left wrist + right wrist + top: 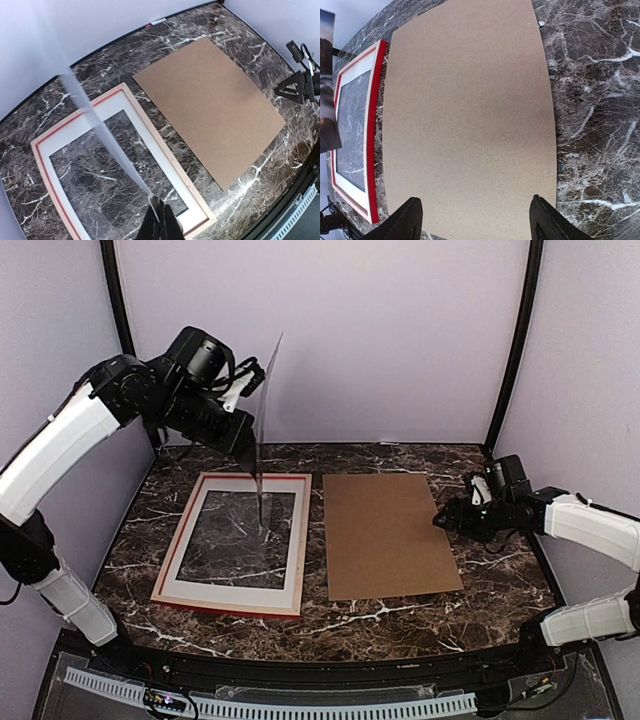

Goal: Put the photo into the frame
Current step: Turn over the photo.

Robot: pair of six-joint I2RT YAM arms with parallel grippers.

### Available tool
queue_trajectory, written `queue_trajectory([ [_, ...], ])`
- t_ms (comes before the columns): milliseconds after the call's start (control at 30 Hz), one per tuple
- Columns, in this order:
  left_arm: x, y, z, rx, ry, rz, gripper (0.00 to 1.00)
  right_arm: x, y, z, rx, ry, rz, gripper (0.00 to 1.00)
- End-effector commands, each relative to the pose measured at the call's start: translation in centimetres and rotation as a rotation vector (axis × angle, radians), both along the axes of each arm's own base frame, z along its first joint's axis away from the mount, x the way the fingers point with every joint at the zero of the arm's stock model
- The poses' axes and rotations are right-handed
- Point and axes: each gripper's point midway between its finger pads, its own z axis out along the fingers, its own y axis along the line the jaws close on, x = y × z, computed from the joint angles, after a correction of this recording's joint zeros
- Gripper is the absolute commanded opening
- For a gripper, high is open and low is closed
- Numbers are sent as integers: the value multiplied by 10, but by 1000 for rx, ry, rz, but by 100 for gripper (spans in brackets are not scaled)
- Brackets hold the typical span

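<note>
1. The photo (266,415) stands on edge above the frame (302,545), pinched at one edge by the left hand (250,468)
2. It looks thin, light and bendy, probably slick, so an edge grip suits it
3. The frame lies flat on the marbled counter (480,580), thin pale-wood rails up
4. The right hand (445,520) hovers spread over the flat brown board (390,535)

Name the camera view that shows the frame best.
Top external: the whole frame lies in view, all four rails. Left wrist crops one corner, and the held photo crosses it. Right wrist catches most of the frame, red edge showing.
</note>
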Motion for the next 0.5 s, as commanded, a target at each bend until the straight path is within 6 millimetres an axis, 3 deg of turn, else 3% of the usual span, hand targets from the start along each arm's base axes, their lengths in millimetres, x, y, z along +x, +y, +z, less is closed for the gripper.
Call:
queue_trajectory([
  [0, -13, -53, -48, 107, 110, -139, 0, 7, 17, 21, 85, -39, 26, 75],
  [100, -30, -103, -73, 108, 163, -258, 0, 7, 22, 29, 126, -46, 28, 75],
  [167, -38, -139, -105, 125, 217, -326, 0, 10, 25, 38, 147, -58, 25, 76],
  [200, -48, -154, -106, 106, 226, -365, 0, 10, 26, 42, 156, -63, 23, 77],
  [300, -63, -195, -137, 70, 300, -449, 0, 14, 28, 49, 180, -70, 12, 79],
  [467, -71, -225, -168, 37, 362, -482, 0, 22, 27, 47, 184, -58, -19, 82],
])
